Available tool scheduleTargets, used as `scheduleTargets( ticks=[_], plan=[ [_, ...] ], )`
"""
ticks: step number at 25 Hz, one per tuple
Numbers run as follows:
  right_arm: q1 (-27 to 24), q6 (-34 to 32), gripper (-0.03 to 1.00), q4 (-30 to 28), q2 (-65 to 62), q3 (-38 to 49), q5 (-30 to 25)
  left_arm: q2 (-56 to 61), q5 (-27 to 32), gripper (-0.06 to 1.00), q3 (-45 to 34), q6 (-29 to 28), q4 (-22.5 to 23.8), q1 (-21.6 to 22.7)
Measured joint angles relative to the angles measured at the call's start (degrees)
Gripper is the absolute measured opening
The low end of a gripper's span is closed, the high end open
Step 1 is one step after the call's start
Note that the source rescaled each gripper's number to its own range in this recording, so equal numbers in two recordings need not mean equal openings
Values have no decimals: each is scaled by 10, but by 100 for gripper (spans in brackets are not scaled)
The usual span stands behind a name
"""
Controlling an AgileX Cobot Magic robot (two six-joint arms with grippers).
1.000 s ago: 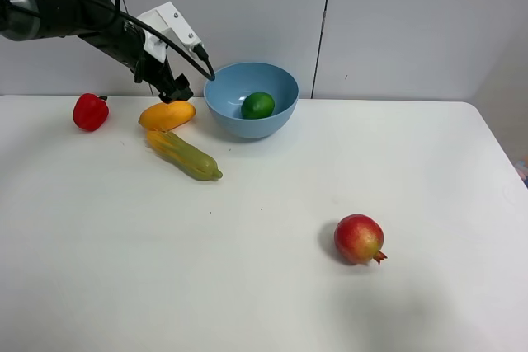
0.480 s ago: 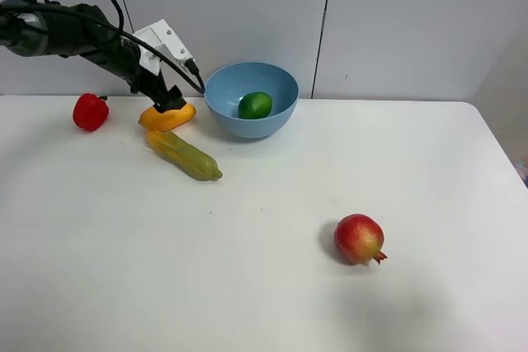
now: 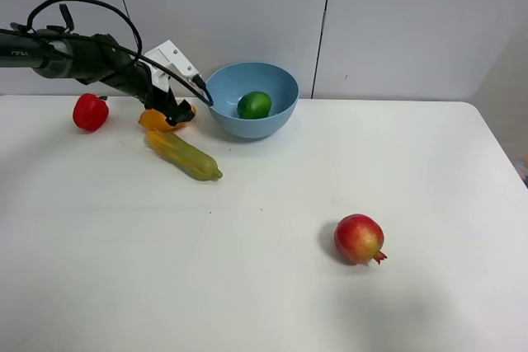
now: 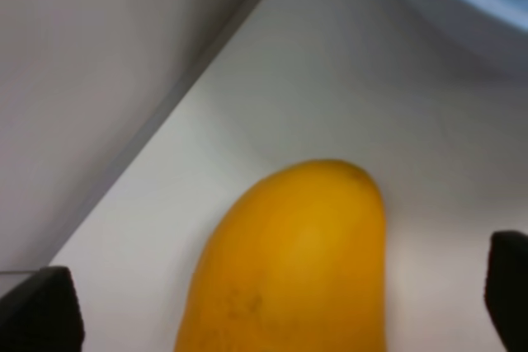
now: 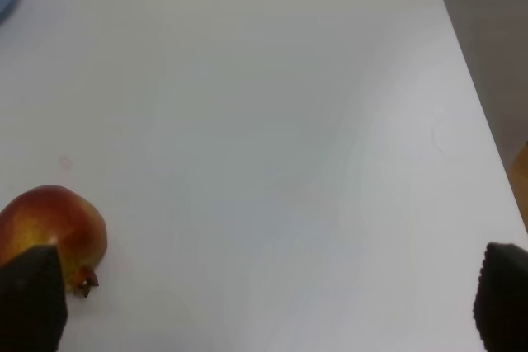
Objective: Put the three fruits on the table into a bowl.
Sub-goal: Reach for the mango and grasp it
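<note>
The left gripper [image 3: 176, 112] is straddling the mango [image 4: 289, 269] by the table's [image 3: 272, 302] far edge, jaws wide apart, seemingly readying a grasp. The bowl [image 3: 223, 82] beside it is holding the lime [image 3: 254, 105]. The right gripper [image 5: 264, 298] is hanging open near the pomegranate [image 3: 359, 238], toward the right edge.

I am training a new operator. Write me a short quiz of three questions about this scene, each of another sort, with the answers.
1. True or false: the lime lies inside the bowl.
2. Fill in: of lime, mango and pomegranate, ___ are not yet in the bowl.
3. Which fruit does the open left gripper straddle? A) pomegranate B) mango C) lime

Key: 1 true; 2 two; 3 B.
</note>
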State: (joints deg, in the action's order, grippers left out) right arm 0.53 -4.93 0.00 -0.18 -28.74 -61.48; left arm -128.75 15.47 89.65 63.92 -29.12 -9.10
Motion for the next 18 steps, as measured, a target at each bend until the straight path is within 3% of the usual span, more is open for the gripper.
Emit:
scheduleTargets(
  ticks=[16, 17, 18],
  plan=[
    [0, 0, 100, 0, 0, 0, 0, -38, -20, 96, 0, 17, -41, 29],
    [0, 0, 100, 0, 0, 0, 0, -38, -20, 87, 0, 17, -48, 29],
    [0, 0, 100, 0, 0, 0, 0, -38, -20, 66, 0, 17, -57, 29]
  ],
)
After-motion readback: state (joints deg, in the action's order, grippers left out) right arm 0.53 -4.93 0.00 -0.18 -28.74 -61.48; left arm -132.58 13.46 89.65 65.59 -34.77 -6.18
